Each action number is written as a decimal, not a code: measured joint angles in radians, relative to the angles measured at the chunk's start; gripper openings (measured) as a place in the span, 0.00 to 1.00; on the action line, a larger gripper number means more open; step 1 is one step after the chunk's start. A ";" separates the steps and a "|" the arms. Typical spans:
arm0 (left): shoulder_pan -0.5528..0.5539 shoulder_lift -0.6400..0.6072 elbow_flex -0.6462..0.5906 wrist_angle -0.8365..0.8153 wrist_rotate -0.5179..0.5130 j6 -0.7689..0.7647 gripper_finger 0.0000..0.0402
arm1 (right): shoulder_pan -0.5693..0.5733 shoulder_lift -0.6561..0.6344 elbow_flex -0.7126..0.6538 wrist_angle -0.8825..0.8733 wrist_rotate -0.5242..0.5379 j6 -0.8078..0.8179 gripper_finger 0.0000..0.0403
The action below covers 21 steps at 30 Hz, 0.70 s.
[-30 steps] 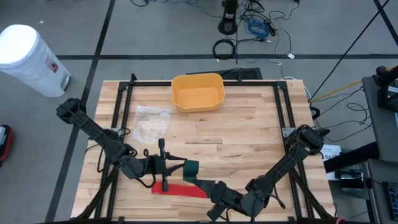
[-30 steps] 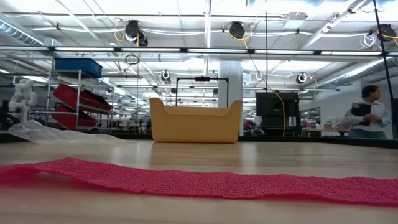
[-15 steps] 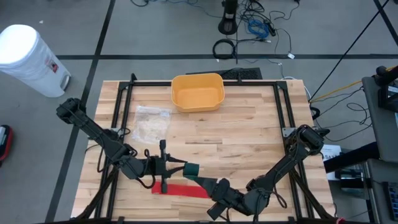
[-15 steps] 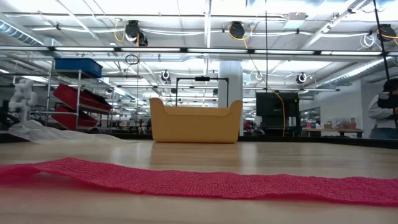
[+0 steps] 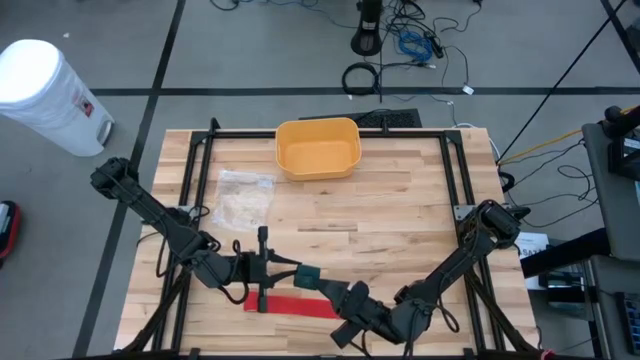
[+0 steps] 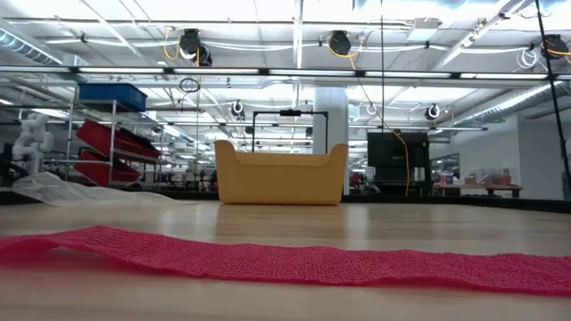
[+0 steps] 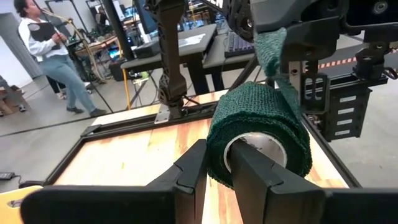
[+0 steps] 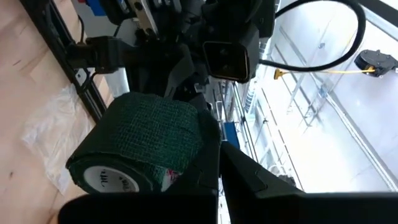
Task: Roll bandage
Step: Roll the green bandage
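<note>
Wooden slatted table (image 5: pixel 390 215) under my cameras, catalogued left to right: white cylindrical bin (image 5: pixel 45 95) on the floor; crumpled clear plastic bag (image 5: pixel 243 198); my left gripper (image 5: pixel 290 270) clamped on the core of the dark green roll of woven bandage (image 5: pixel 307 273), held above the table near its front edge; flat red mesh bandage strip (image 5: pixel 292 305) just below; yellow plastic tub (image 5: pixel 318 147) at the far edge; my right gripper (image 5: pixel 322 287) pinched shut on the roll's loose tail.

The bin (image 5: pixel 317 147) sits at the table's (image 5: pixel 400 215) far edge, the plastic bag (image 5: pixel 243 198) nearer and left. At the near edge, the bandage roll (image 5: pixel 308 274) hangs between the left gripper (image 5: pixel 290 270) and right gripper (image 5: pixel 328 290), above the flat strip (image 5: pixel 297 306).
</note>
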 joint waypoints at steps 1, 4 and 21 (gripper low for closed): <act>0.000 0.000 0.000 0.000 0.000 0.000 0.18 | -0.002 0.000 0.000 0.000 0.000 0.003 0.00; -0.003 0.000 0.000 0.000 0.002 0.000 0.18 | -0.005 0.000 0.000 -0.008 0.002 0.012 0.00; -0.054 0.000 0.000 0.030 0.008 0.006 0.18 | -0.010 0.000 0.000 -0.014 0.001 0.036 0.00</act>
